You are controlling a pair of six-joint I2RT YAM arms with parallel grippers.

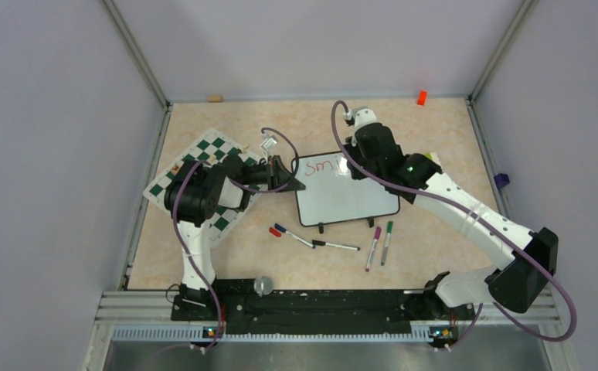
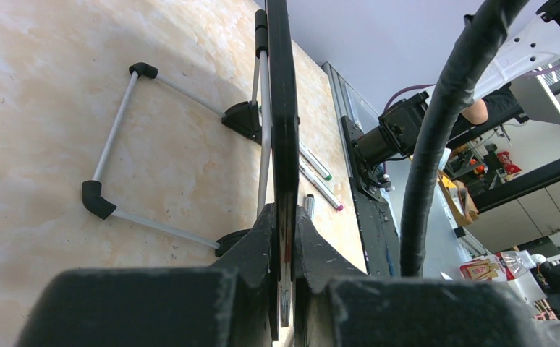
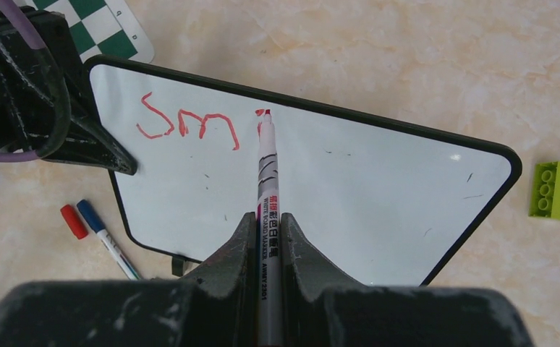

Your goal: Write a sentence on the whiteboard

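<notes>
Mid-table, just right of chess mat [image 1: 211,147]: whiteboard [image 3: 349,195], propped on its feet.
- Left gripper [image 2: 284,217] closed on board's left edge, steadying it.
- Right gripper [image 3: 268,220] clamped on marker [image 3: 266,170]. Red tip touches board just right of "m".
- Sentence [image 3: 190,124]: 2 red letters done, "Sm", plus small red mark at tip, likely start of 3rd.
- Rest of board blank.
- Judgement: early stage, nearly all writing left.
- 4 spare markers [image 1: 373,247] lie on table near board's front edge.

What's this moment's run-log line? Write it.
left gripper shut on whiteboard | right gripper shut on marker | tip at board | lettering reads: Sm
</notes>
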